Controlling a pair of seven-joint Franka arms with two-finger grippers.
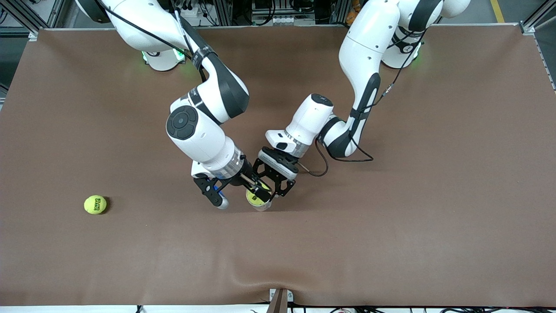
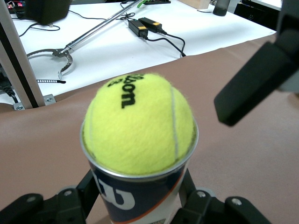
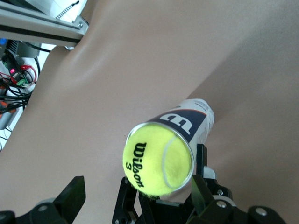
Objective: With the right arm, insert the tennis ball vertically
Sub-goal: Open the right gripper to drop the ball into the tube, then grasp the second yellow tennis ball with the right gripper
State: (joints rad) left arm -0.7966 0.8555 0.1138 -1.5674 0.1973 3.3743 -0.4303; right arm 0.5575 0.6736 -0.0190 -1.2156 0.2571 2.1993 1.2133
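One ball atop can; right gripper spread above.

A yellow-green tennis ball with black "Wilson" lettering sits in the open mouth of a tennis ball can; its upper half rises above the metal rim. The can is a clear tube with a dark blue and white label, and it is held tilted above the brown table, near the middle. The left gripper clasps the can at its sides. The right gripper is just beside the can's mouth, its fingers spread apart and not touching the ball.
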